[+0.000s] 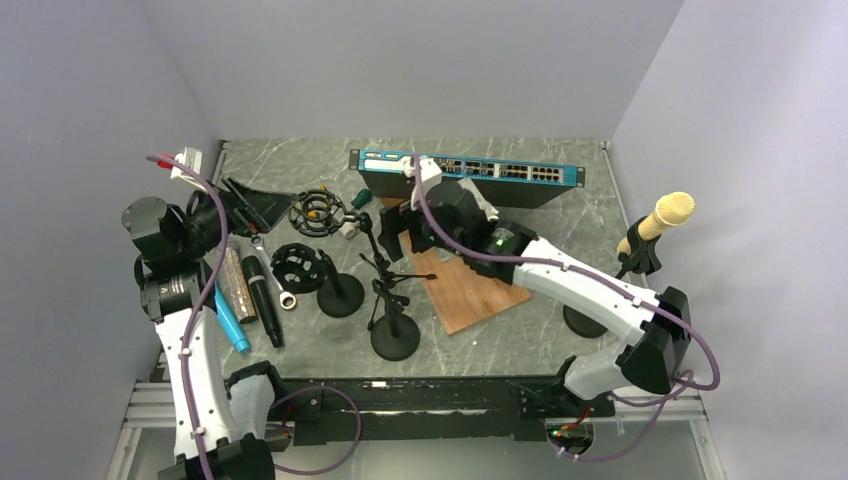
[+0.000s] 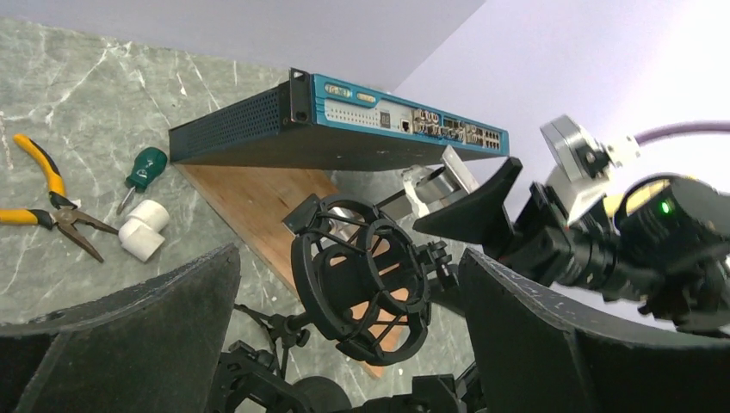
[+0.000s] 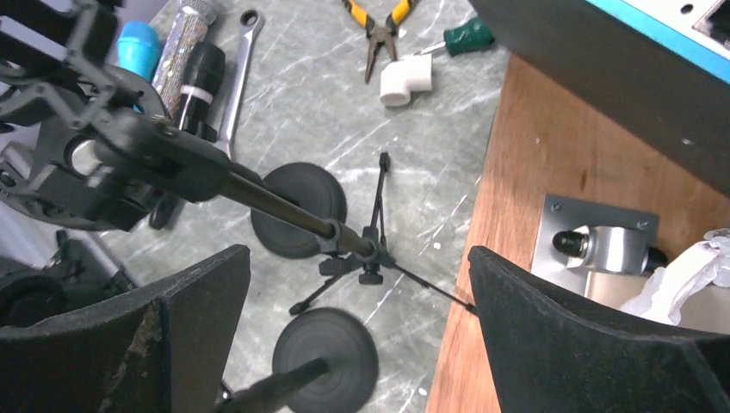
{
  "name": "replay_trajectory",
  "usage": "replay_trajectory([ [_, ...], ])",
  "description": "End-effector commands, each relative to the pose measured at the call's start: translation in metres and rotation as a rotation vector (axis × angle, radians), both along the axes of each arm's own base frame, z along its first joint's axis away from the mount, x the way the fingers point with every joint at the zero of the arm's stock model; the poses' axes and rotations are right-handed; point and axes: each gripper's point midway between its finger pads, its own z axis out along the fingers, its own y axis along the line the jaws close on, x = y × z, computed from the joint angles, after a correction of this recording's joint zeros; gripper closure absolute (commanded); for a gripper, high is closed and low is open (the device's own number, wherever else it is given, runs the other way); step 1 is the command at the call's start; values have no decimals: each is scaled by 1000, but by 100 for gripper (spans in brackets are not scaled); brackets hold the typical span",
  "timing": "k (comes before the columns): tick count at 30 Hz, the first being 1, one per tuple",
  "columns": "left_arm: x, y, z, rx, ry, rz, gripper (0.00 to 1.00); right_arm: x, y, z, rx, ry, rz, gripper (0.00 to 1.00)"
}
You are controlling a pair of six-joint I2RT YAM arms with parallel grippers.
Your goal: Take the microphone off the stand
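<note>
A microphone point(image 1: 664, 216) with a cream head sits tilted in the clip of a black stand point(image 1: 584, 320) at the far right of the top view. Neither gripper is near it. My right gripper point(image 1: 398, 233) is open over the table's middle, above a small tripod stand point(image 3: 370, 249). In its wrist view the right gripper point(image 3: 357, 344) has nothing between its fingers. My left gripper point(image 1: 252, 205) is open at the left. Seen from the left wrist, an empty black shock mount point(image 2: 361, 275) lies beyond the left gripper point(image 2: 349, 344).
Three loose microphones, black point(image 1: 262, 300), blue point(image 1: 232, 322) and glittery silver point(image 1: 237, 285), lie at the left beside a wrench point(image 3: 237, 69). Round stand bases point(image 1: 340, 296) point(image 1: 395, 341), a wooden board point(image 1: 470, 295), a blue network switch point(image 1: 470, 175), pliers point(image 3: 374, 30) and a white pipe elbow point(image 3: 405, 82) crowd the middle.
</note>
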Motion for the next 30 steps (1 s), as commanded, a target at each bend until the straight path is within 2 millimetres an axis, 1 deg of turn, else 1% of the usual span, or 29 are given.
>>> replay_trajectory([
  [1,-10,-7,7,81,-66,-34,1,-23,-4,-2,67,183,152,0],
  [4,-9,-8,-1,110,-49,-39,1,-20,-10,-15,33,268,132,1],
  [7,-8,-10,-8,127,-34,-45,1,-14,-11,-26,49,368,119,6],
  [10,-6,-13,-12,127,-25,-66,1,-15,-3,-37,72,446,154,14],
  [13,-4,-17,-14,110,-20,-94,0,-17,6,-48,88,497,174,18],
  [15,-4,-18,-14,102,-21,-101,0,-16,9,-56,93,513,171,19],
  [21,-5,-21,-16,84,-20,-121,3,-12,11,-82,88,540,137,27],
  [26,-7,-24,-14,75,-23,-139,6,-10,16,-90,98,557,132,37],
  [30,-8,-25,-15,73,-22,-143,7,-7,16,-94,99,545,110,41],
])
